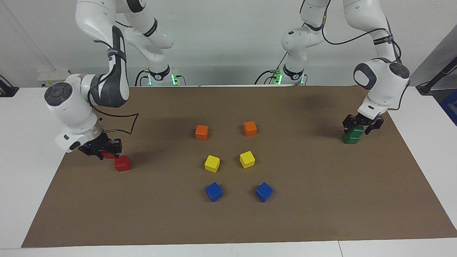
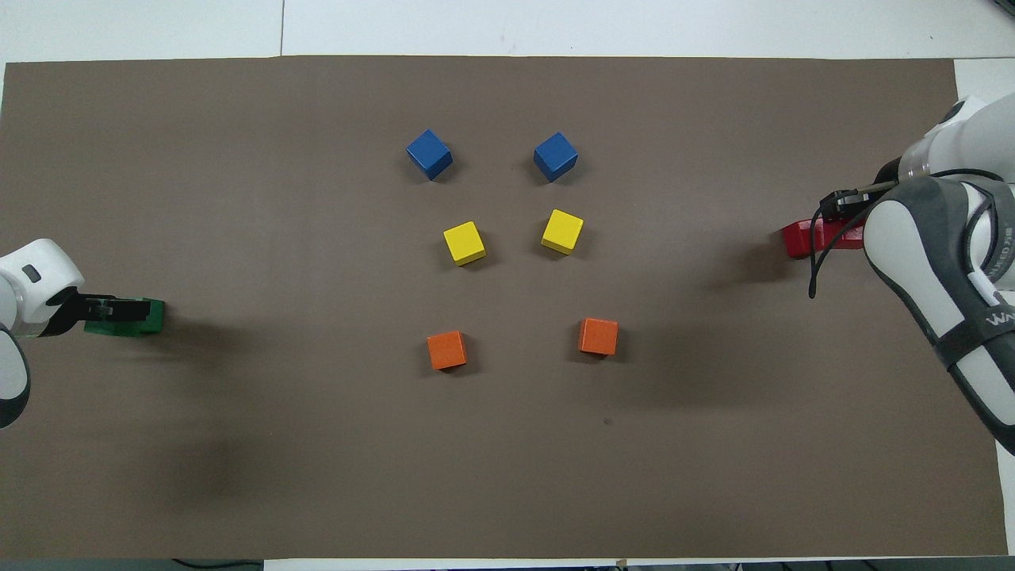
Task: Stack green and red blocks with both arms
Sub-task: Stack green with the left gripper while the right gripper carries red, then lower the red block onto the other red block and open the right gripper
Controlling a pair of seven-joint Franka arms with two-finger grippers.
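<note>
At the left arm's end of the mat, one green block (image 1: 357, 131) sits on a second green block (image 1: 350, 139), slightly offset. My left gripper (image 1: 361, 127) is around the upper green block and is open. In the overhead view the greens (image 2: 135, 317) show as one patch under the left gripper (image 2: 107, 311). At the right arm's end, a red block (image 1: 122, 163) lies on the mat. My right gripper (image 1: 106, 152) is raised beside it, shut on the second red block (image 1: 108, 155). The overhead view shows the reds (image 2: 799, 238) side by side, partly under the right gripper (image 2: 842, 216).
Two orange cubes (image 1: 201, 132) (image 1: 250, 128), two yellow cubes (image 1: 212, 164) (image 1: 247, 159) and two blue cubes (image 1: 214, 191) (image 1: 264, 191) stand in pairs mid-mat. The brown mat (image 1: 321, 200) covers the white table.
</note>
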